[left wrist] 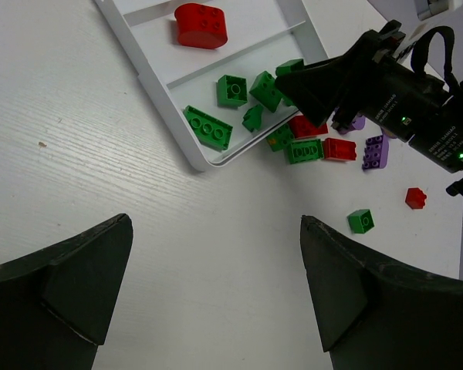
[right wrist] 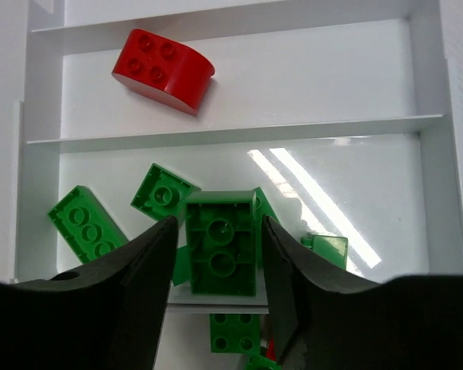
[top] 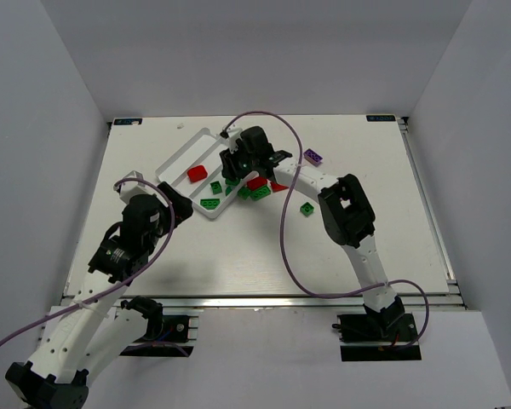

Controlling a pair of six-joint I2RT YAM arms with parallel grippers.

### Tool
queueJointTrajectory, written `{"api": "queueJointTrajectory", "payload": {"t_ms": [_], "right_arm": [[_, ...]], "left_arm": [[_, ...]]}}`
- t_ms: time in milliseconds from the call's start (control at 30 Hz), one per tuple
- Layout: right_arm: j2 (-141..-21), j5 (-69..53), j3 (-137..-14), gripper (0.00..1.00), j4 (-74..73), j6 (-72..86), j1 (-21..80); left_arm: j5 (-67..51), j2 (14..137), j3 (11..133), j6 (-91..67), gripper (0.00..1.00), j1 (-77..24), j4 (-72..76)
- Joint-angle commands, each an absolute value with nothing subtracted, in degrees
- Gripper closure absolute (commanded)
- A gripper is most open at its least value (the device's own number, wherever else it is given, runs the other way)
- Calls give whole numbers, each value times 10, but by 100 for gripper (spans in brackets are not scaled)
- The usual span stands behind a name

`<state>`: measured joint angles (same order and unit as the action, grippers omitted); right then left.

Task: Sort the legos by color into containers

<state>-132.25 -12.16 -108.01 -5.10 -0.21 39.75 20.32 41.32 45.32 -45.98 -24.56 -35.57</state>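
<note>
White tray [right wrist: 231, 135]: 1 rounded red brick [right wrist: 163, 68] in middle compartment, green bricks [right wrist: 85, 223] in end compartment; right gripper [right wrist: 218, 230] held 1 green brick [right wrist: 220, 262] above them.

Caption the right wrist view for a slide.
Right jaws hold a green brick over the tray's green-filled compartment; a red brick lies in the next.

- white table [top: 238, 256], wood-grain top
- white tray [top: 181, 154] sits angled, far-left of centre
- green and red legos [top: 257, 193] bunched just right of the tray
- purple lego [top: 313, 157] farther back, lone green lego [top: 307, 209] nearer

table [top: 238, 256]: white, wood-grain | walls [top: 51, 85]: plain white | near-edge rail [top: 264, 300]: metal
</note>
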Motion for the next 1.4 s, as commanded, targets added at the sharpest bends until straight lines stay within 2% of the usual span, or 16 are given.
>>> {"api": "queueJointTrajectory", "payload": {"t_ms": [0,67,233,367,433,567,800,967,1367], "right_arm": [[-1324,-99,-1104,46,-12,-39,396],[-1320,-102,-1099,37,-13,-47,396],[-1305,-112,-1092,28,-23,-82,396],[-1259,-114,-1089,11,-68,-153,393],[-1238,-113,-1080,11,-87,-177,378],[-1199,-194,-1052,12,-146,-174,320],[-1172,-133,-996,24,-152,-146,232],[-1198,-35,-1004,18,-165,-111,213],[-1273,-3,-1053,18,-155,-108,171]], "left_arm": [[208,410,451,-454,2,-243,-352],[207,410,448,-454,2,-243,-349],[205,415,449,-452,2,-243,-343],[206,417,453,-447,2,-243,-342],[205,415,450,-448,2,-243,-336],[199,417,435,-454,2,-243,-320],[184,451,440,-448,2,-243,-297],[171,475,443,-445,2,-243,-281],[167,487,441,-449,2,-243,-289]]}}
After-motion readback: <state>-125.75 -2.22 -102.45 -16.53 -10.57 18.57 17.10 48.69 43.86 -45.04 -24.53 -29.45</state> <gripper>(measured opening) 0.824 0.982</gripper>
